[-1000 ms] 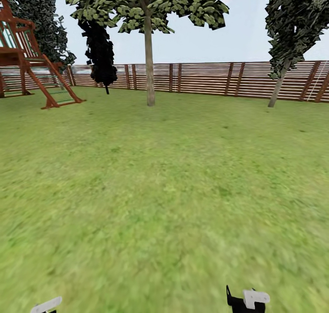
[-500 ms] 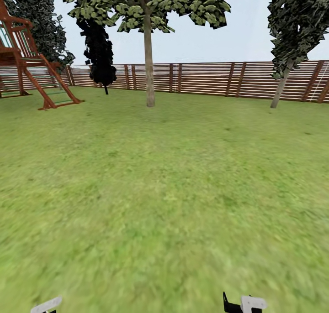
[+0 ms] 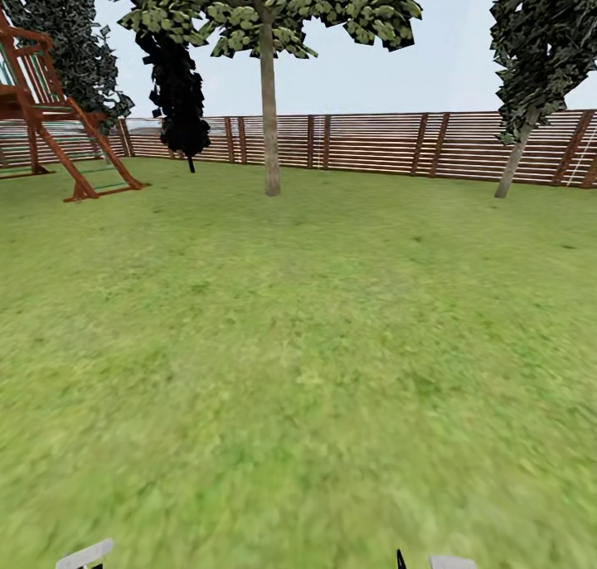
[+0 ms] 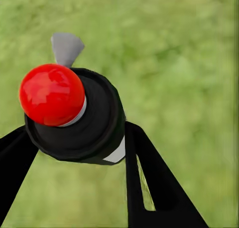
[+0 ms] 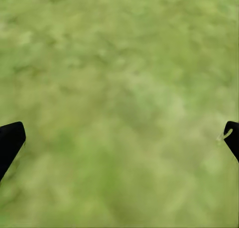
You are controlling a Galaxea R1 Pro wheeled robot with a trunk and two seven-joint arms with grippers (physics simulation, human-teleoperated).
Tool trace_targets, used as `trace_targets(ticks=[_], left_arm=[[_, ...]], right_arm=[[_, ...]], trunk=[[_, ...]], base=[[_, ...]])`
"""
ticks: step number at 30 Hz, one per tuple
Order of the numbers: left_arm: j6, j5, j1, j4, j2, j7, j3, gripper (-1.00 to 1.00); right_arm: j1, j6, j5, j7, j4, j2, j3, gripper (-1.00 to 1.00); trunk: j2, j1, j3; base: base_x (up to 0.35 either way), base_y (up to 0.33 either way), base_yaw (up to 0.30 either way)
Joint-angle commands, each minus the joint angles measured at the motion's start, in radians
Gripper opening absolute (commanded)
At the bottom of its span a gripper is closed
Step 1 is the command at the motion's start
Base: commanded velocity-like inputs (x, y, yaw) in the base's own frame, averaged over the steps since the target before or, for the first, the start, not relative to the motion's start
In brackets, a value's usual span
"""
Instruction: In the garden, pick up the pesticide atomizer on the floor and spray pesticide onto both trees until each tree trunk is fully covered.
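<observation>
In the head view, a tree [image 3: 269,80] with a straight grey-brown tree trunk [image 3: 269,121] stands on the lawn [image 3: 298,345] in front of the brown slatted fence [image 3: 373,144], with a near-black conifer [image 3: 176,88] and a wooden play frame [image 3: 50,129] off to that tree's left and a leaning tree [image 3: 531,63] to its right. In the left wrist view, the left pincer [image 4: 74,153] is clamped on the pesticide atomizer [image 4: 79,115], its red nozzle tip [image 4: 51,94] facing the camera and its dark fingers [image 4: 154,188] on either side of the bottle above blurred grass. In the right wrist view, the right pincer [image 5: 119,143] holds nothing, its black fingertips [image 5: 10,140] spread wide apart over grass.
</observation>
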Motion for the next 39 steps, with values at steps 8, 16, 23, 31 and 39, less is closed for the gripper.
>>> trace_targets(ticks=[8,16,23,31,39], left_arm=[[-0.003,-0.002,-0.001,-0.001,0.000,0.001,0.005,-1.00],[-0.004,-0.002,-0.001,-0.001,0.001,0.001,0.005,-1.00],[-0.003,-0.002,-0.001,-0.001,0.000,0.001,0.005,-1.00],[-0.002,-0.002,-0.001,-0.001,0.000,0.001,0.005,-1.00],[-0.001,-0.002,-0.001,0.000,-0.002,0.001,0.005,-1.00]], right_arm=[[-0.001,-0.003,0.011,-0.006,0.001,0.000,-0.005,1.00],[-0.001,-0.003,0.010,-0.007,0.001,0.000,-0.005,1.00],[-0.001,-0.004,0.005,-0.009,-0.003,0.002,-0.008,1.00],[-0.001,-0.006,0.009,-0.009,-0.006,0.000,-0.006,1.00],[-0.002,-0.010,0.013,-0.002,-0.049,0.000,-0.005,1.00]], trunk=[[0.000,0.000,-0.001],[0.000,0.000,-0.001],[0.000,0.000,-0.001],[0.000,0.000,-0.001],[0.000,0.000,-0.001]], base=[[0.340,0.000,0.000],[0.340,0.000,0.000],[0.340,0.000,0.000],[0.340,0.000,0.000],[0.340,0.000,0.000]])
